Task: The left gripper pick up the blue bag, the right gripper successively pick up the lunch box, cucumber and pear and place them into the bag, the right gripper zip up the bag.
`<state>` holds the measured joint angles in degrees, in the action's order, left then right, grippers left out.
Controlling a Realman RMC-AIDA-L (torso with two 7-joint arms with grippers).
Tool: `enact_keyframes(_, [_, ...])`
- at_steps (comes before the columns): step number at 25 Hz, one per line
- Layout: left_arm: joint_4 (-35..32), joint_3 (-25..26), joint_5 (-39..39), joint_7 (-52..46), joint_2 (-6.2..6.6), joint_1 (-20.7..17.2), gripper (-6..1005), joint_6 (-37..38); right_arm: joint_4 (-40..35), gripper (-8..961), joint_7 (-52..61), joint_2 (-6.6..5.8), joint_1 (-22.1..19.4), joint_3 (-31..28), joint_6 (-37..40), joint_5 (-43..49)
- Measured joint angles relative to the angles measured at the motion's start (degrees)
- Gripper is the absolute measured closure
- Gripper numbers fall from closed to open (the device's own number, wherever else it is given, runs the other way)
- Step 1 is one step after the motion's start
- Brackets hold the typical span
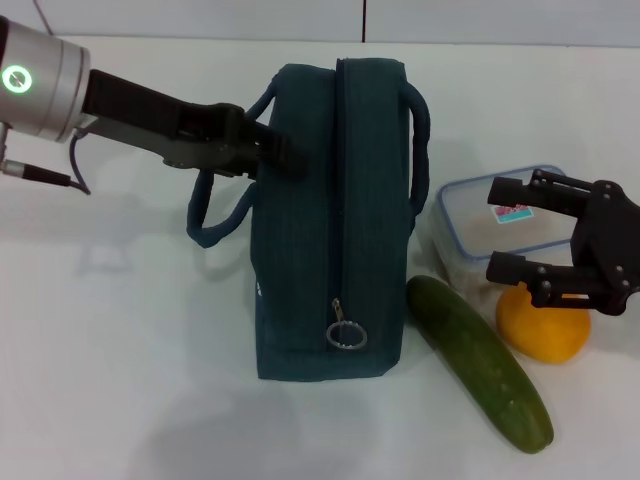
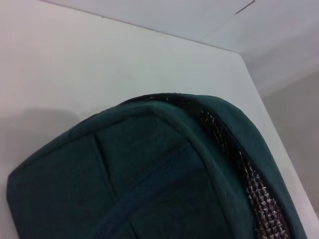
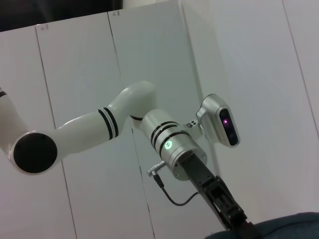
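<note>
The blue bag (image 1: pixel 330 220) stands mid-table with its zipper line facing me and the ring pull (image 1: pixel 346 335) at the near end. My left gripper (image 1: pixel 285 158) reaches in from the left and is part open at the bag's upper left side by the handle (image 1: pixel 205 225). The left wrist view shows the bag (image 2: pixel 149 184) close up, with silver lining (image 2: pixel 249 184) along one edge. To the right lie the lunch box (image 1: pixel 470 205), the pear (image 1: pixel 545 335) and the cucumber (image 1: pixel 480 365). My right gripper (image 1: pixel 497 229) hovers open above the lunch box and pear, holding nothing.
White table (image 1: pixel 120 340) all around, with bare room left of and in front of the bag. The cucumber lies diagonally just right of the bag's near corner. The right wrist view looks at the left arm (image 3: pixel 169 144) and wall panels.
</note>
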<state>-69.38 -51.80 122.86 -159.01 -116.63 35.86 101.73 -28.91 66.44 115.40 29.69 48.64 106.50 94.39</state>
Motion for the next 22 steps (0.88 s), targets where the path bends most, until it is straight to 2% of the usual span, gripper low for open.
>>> enact_keyframes(7, [0.3, 0.1, -1.2, 4.2, -0.05, -0.3, 453, -0.1, 0.0, 141, 0.0, 0.00, -0.3, 0.0, 0.1, -0.1])
enact_keyframes(12, [2.4, 0.4, -1.3, 4.4, 0.11, -0.1, 669, -0.1, 0.0, 140, 0.0, 0.00, -0.4, 0.0, 0.1, -0.1])
enact_keyframes(14, [3.6, 0.5, -1.3, 4.6, 0.23, 0.0, 891, -0.1, 0.0, 140, 0.0, 0.00, -0.4, 0.0, 0.1, -0.2])
enact_keyframes(22, [4.9, 0.5, -2.7, 4.8, 0.28, 0.0, 940, -0.1, 1.4, 140, 0.0, 0.15, -0.4, -0.1, 0.1, -1.1])
